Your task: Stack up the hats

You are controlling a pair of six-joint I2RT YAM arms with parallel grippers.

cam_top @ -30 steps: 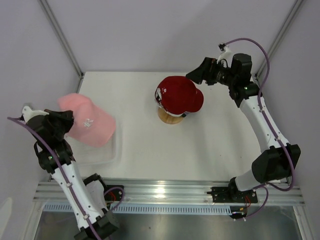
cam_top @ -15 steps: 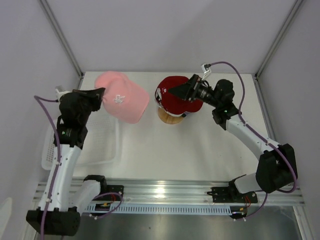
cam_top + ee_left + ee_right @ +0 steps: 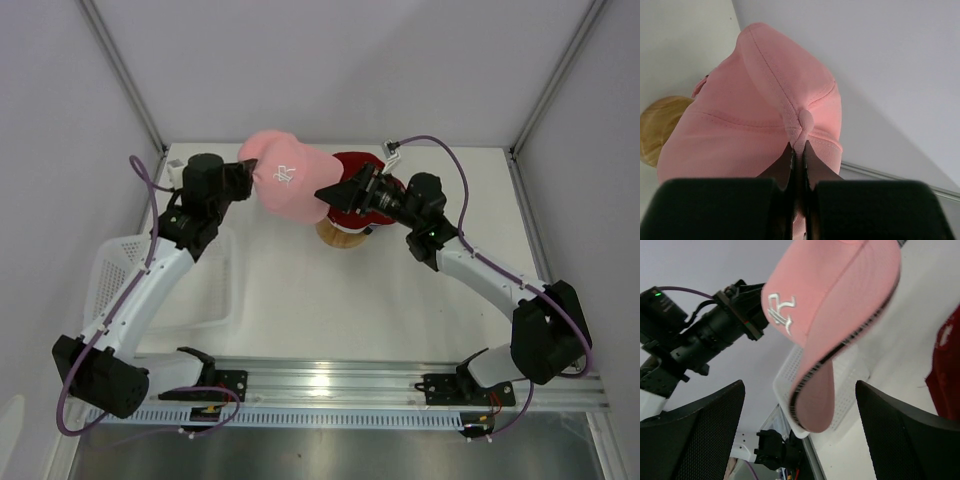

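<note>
The pink hat [image 3: 288, 185] hangs in the air above the surface [image 3: 400, 290], just left of the red hat [image 3: 352, 162] that sits on the wooden stand [image 3: 340, 233], and overlaps its edge from above. The left gripper [image 3: 245, 172] has its fingers clenched on a fold of the pink crown. The hat's long axis runs from that grip towards the right gripper [image 3: 338, 192], brim leading and drooping down, logo facing up. The right fingers stand wide apart on either side of the brim, gripping nothing. The white basket [image 3: 110, 275] sits at the left.
</note>
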